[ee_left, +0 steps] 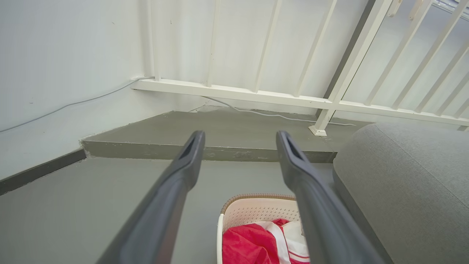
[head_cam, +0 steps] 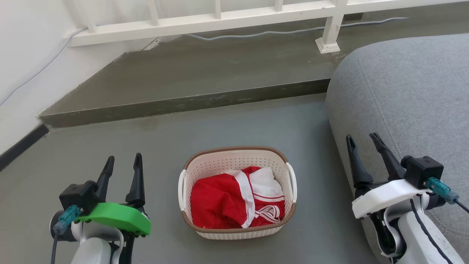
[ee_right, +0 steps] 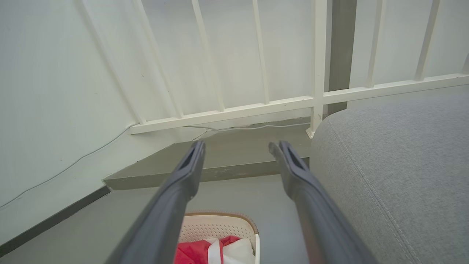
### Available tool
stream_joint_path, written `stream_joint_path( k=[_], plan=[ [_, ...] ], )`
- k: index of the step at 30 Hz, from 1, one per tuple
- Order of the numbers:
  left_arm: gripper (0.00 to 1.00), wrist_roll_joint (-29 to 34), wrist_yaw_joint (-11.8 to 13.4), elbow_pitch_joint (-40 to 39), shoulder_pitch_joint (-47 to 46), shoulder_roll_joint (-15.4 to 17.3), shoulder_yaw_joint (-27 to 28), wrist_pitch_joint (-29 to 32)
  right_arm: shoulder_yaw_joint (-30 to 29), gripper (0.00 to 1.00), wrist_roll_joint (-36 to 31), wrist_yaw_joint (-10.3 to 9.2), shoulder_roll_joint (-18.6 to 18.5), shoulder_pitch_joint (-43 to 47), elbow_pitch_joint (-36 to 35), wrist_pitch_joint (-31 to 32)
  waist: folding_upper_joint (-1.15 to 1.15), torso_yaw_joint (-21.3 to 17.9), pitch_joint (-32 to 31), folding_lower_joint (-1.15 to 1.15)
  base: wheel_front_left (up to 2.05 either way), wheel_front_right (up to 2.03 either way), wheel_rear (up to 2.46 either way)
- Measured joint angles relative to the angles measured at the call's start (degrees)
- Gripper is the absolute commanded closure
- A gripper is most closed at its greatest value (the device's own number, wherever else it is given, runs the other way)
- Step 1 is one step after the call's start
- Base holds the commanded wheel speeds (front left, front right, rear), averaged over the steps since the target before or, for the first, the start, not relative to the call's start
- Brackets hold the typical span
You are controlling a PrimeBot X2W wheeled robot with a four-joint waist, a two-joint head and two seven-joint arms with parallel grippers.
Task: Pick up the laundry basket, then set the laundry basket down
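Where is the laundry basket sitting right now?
In the head view the laundry basket sits on the floor, between the left gripper and right gripper, left of the grey sofa.

No text to read

We find no words, numbers or brand marks that we can read in any view — the nearest is a white looped line on the red cloth (head_cam: pixel 216 201) in the basket (head_cam: pixel 234 161), and we cannot tell whether it is a letter or plain trim.
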Motion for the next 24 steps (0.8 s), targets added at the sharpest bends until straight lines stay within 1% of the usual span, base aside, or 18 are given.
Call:
stream_joint_path(
  k=[7, 8, 11, 13, 24],
  plan=[
    [0.00, 0.5, -0.1, -0.3, 0.2, -0.2, 0.7, 0.0, -0.7, 0.00, -0.8, 0.65, 0.6, 0.1, -0.2, 0.0, 0.00, 0.2, 0.2, 0.00, 0.00, 0.00, 0.00],
    [0.00, 0.5, -0.3, -0.4, 0.3, -0.2, 0.8, 0.0, -0.7, 0.00, -0.9, 0.98, 0.7, 0.1, -0.2, 0.0, 0.00, 0.2, 0.2, 0.00, 0.00, 0.00, 0.00],
    [0.00, 0.5, -0.3, -0.4, 0.7, -0.2, 1.0, 0.0, -1.0, 0.00, -1.1, 1.04, 1.3, 0.3, -0.2, 0.0, 0.00, 0.3, 0.2, 0.00, 0.00, 0.00, 0.00],
    [0.00, 0.5, -0.5, -0.4, 0.9, -0.3, 1.1, 0.0, -1.2, 0.00, -1.3, 1.53, 1.5, 0.7, -0.3, 0.0, 0.00, 0.3, 0.3, 0.00, 0.00, 0.00, 0.00],
    [0.00, 1.0, -0.6, -0.5, 0.9, -0.4, 1.4, 0.0, -2.3, 0.00, -2.4, 2.20, 1.9, 1.0, -0.4, 0.0, 0.00, 0.4, 0.5, 0.00, 0.00, 0.00, 0.00]
  ],
)
